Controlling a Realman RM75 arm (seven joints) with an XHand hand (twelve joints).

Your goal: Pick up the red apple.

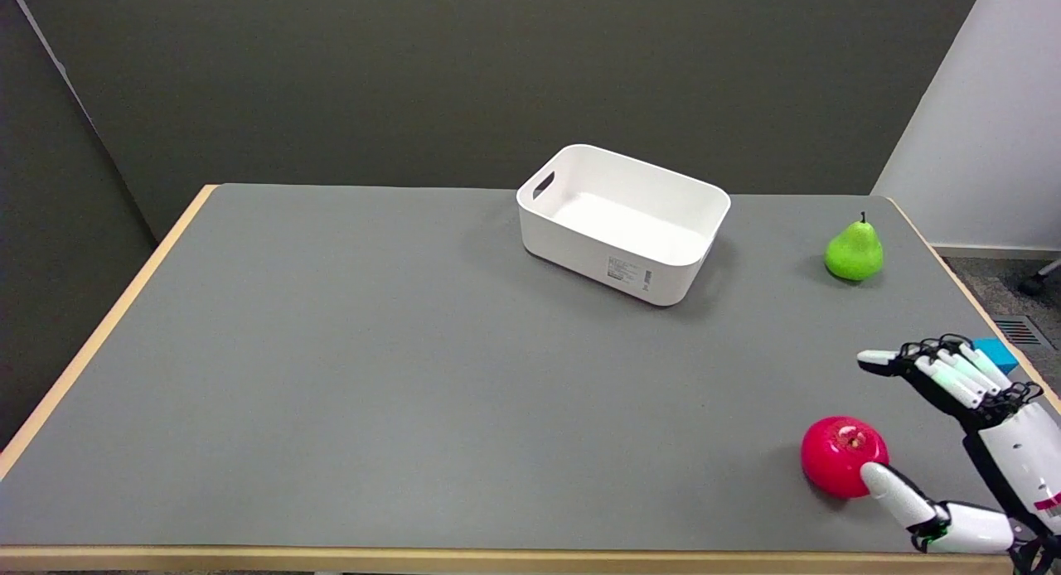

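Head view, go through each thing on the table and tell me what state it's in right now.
red apple: resting on the table, stem dimple up, not lifted.
right hand: open, fingers spread beside the apple, thumb tip at its near side.
white bin: upright, nothing inside.
green pear: standing upright, stem up.
blue block: mostly hidden behind the hand.

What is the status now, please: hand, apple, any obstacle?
Right hand open, fingers spread beside red apple, thumb at its near side. Apple on table, not lifted. Nothing in the way.
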